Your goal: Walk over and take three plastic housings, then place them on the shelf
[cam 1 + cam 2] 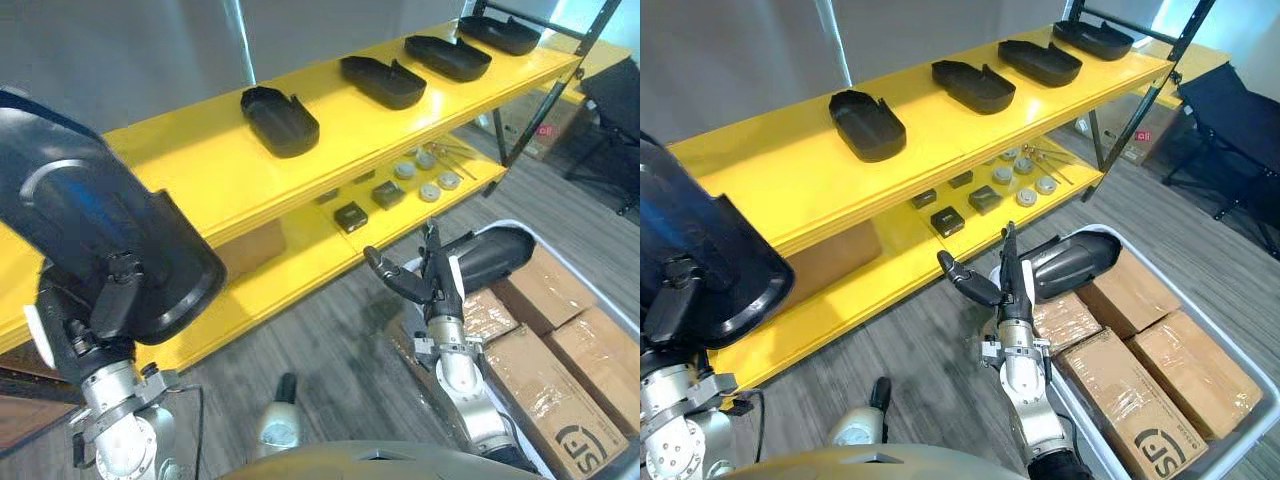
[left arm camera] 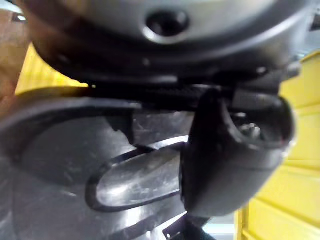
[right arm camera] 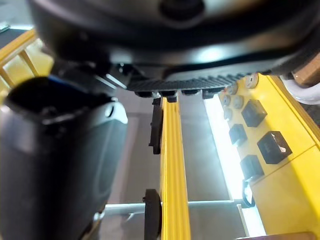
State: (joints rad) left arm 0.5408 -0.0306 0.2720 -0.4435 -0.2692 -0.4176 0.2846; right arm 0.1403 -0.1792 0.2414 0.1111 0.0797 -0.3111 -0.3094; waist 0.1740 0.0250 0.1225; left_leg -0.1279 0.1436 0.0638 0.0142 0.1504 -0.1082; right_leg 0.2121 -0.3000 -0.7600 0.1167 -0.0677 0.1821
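Gripping a plastic housing (image 1: 90, 200), left hand (image 1: 108, 298) curled shut; right hand (image 1: 1008, 275) open, empty. Recommend lowering it flat onto the shelf (image 1: 200, 170), on the free part of its top board.

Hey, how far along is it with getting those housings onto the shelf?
Four shelf housings lie on the yellow shelf. The left hand grips a fifth housing, raised before the shelf. The right hand is at a sixth housing by the cardboard boxes; it is open and empty. Neither is placed yet.
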